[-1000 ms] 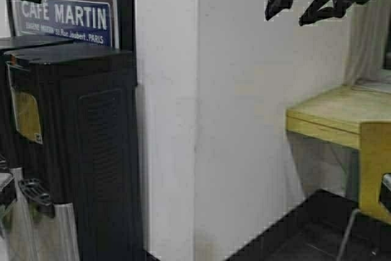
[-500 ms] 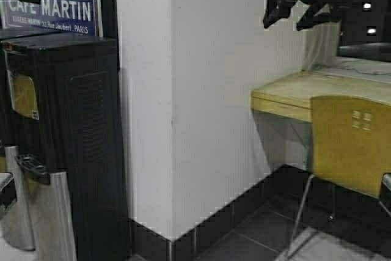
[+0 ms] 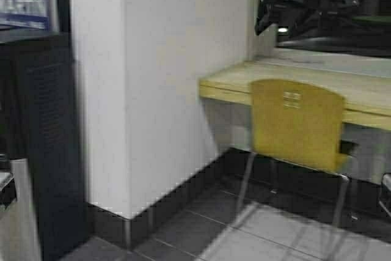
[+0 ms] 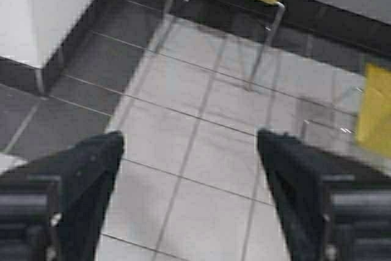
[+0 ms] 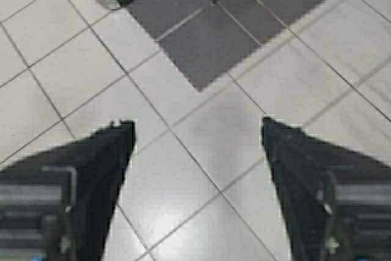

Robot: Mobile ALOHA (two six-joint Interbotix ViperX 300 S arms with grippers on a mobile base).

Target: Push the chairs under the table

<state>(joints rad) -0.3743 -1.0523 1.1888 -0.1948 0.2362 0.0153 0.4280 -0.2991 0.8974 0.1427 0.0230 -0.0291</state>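
Yellow plywood chair (image 3: 297,123) stood at about 1 o'clock from the robot, its backrest facing us, seat only partly under the table (image 3: 366,93). Right gripper (image 5: 197,169) looked nearer to it than the left gripper (image 4: 189,175), I'd guess. Both were wide open over the floor tiles (image 5: 73,77), holding nothing, well apart from the chair.
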